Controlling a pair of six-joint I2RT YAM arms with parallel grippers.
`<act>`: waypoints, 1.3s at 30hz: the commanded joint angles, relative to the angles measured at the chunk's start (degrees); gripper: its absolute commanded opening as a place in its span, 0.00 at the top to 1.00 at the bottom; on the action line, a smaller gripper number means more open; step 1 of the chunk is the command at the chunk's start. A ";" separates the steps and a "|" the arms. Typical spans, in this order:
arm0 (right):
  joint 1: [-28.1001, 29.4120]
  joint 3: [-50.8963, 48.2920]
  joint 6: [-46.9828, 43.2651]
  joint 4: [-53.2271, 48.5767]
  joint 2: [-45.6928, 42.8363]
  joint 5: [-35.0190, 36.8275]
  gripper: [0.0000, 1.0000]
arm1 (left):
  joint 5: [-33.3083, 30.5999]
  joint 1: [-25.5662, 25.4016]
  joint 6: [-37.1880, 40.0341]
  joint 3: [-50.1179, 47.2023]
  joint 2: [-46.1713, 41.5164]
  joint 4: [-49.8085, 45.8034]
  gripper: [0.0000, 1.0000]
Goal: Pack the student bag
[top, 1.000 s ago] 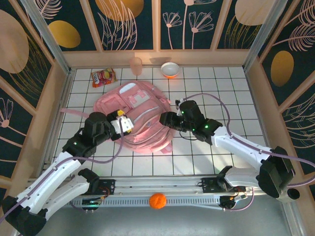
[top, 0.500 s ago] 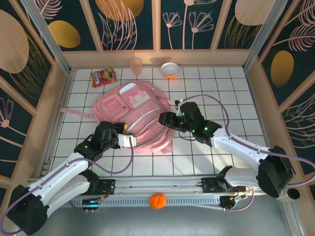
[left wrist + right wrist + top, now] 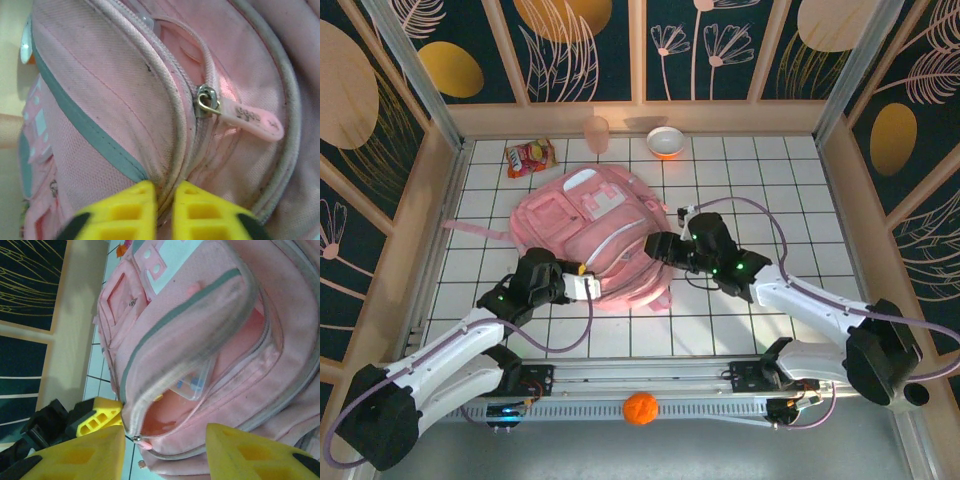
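The left gripper (image 3: 166, 194) is seen shut below the zip pull (image 3: 250, 119). The right gripper (image 3: 166, 432), half-open and empty, is shown facing the open pocket (image 3: 172, 410) of the bag (image 3: 200, 300).

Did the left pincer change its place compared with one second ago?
Yes. The left pincer came toward the near edge of the table, closer to the orange ball, and now sits at the student bag.

top external: high over the near side, looking down;
left wrist: very close on the student bag (image 3: 90, 90);
right wrist: near, facing its opening;
shared: zip pull (image 3: 250, 117)
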 commanded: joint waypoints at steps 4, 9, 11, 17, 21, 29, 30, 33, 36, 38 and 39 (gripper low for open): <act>6.79 1.48 -3.00 -3.42 -3.34 10.51 0.54 | 12.02 0.08 -19.03 4.01 -1.36 1.81 1.00; 15.27 1.90 -4.31 -3.21 -2.16 17.80 0.54 | 13.80 0.07 -28.93 2.22 -2.03 7.04 1.00; 18.06 2.07 -4.52 -2.34 -0.94 19.53 0.54 | 14.30 0.04 -30.83 2.18 -1.62 8.04 1.00; 20.97 4.00 -3.67 -1.52 7.13 19.63 0.54 | 14.17 0.07 -32.51 3.01 0.46 9.05 1.00; 21.67 7.33 -5.22 -1.67 12.81 20.26 0.54 | 14.39 0.09 -32.74 3.25 0.79 9.04 1.00; 22.00 13.92 -5.62 -9.58 18.20 27.19 0.68 | 13.39 0.04 -32.87 3.40 0.52 9.00 1.00; 22.18 14.40 -5.43 -11.23 18.24 28.08 0.69 | 13.10 0.09 -32.88 3.36 0.49 9.00 1.00; 22.19 14.47 -5.16 -13.96 18.19 28.94 0.69 | 13.47 0.10 -32.63 3.53 0.73 8.86 1.00; 22.20 12.30 -5.85 -10.84 16.40 27.16 0.69 | 18.25 -0.09 -28.41 4.22 1.81 5.80 0.85; 21.99 11.02 -6.14 -8.17 15.11 26.13 0.69 | 18.92 -1.57 -22.93 4.00 2.23 3.97 0.66; 21.71 10.51 -6.24 -6.85 14.52 25.45 0.69 | 17.51 -2.75 -20.29 3.57 2.48 3.57 0.60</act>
